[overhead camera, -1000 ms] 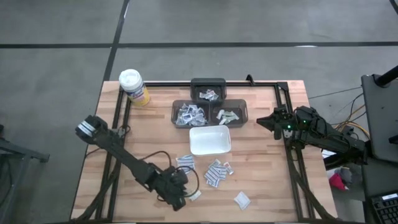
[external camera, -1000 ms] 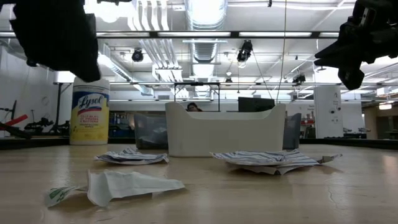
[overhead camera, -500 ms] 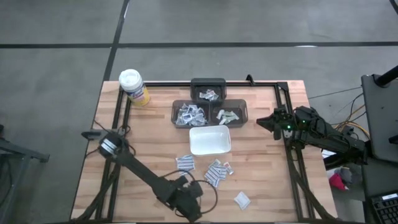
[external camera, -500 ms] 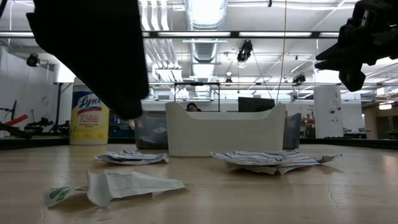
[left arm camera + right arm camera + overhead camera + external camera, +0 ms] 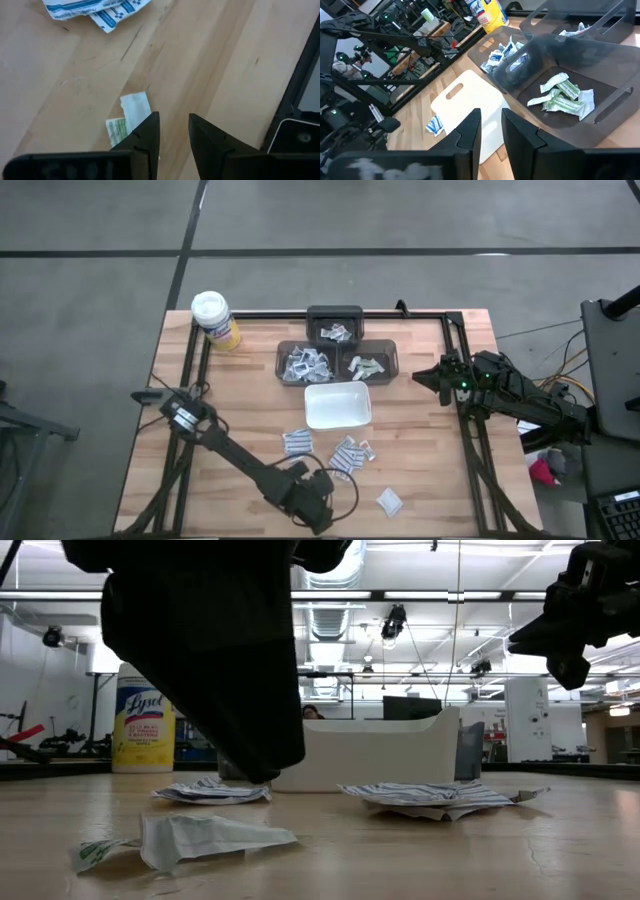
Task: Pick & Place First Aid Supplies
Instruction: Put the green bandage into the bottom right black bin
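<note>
My left gripper (image 5: 172, 118) hangs open near the table's near edge (image 5: 316, 500), its fingers pointing steeply down with bare wood between them. A small white packet with a green end (image 5: 130, 116) lies flat on the wood just beside one finger, untouched; the low view shows it too (image 5: 190, 837). More loose white-and-blue packets lie in clusters (image 5: 297, 442) (image 5: 347, 457), and a single one (image 5: 389, 501) lies near the front. My right gripper (image 5: 491, 113) waits open above the table's right side (image 5: 420, 376), holding nothing.
A white tray (image 5: 337, 404) stands mid-table. Behind it three dark bins (image 5: 335, 325) (image 5: 305, 362) (image 5: 368, 360) hold sorted packets. A yellow canister with a white lid (image 5: 215, 318) is at the far left corner. A black frame rail (image 5: 300, 75) runs close to my left gripper.
My left gripper has swung toward the table's right edge along the near side, sinking a little and tipping more steeply down, and now stands over the white-green packet. The packets have not moved.
</note>
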You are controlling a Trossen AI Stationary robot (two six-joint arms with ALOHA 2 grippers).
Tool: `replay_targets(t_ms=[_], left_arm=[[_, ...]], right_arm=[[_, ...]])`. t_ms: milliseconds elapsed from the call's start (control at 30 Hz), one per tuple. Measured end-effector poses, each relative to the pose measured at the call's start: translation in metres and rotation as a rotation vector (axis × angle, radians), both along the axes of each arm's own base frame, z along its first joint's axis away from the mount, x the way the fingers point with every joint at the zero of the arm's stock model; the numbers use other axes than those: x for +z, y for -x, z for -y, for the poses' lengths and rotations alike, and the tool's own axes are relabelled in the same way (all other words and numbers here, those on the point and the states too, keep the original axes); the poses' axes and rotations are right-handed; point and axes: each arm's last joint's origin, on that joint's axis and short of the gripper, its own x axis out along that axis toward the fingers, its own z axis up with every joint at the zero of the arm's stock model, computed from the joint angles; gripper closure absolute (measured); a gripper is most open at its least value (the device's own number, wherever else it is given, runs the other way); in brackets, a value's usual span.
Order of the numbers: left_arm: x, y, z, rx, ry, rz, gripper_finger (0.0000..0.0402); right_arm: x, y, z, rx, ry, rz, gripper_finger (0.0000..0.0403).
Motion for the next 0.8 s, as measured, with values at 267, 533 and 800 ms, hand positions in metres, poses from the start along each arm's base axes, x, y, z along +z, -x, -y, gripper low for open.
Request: replay_targets(t_ms=[267,533,800], left_arm=[[-0.003,-0.005,-0.009,0.028,-0.002,-0.007,0.0305],[-0.004,-0.008,-0.013,0.042,0.005,-0.013,0.0305],[-0.009,-0.006,-0.014,0.058,0.009,-0.024,0.0305]], right_arm=[[0.0,0.0,0.0,0.0,0.001,0.0,0.0325],[0.0,0.0,0.0,0.0,0.001,0.0,0.0314],[0.0,0.0,0.0,0.0,0.001,0.0,0.0321]])
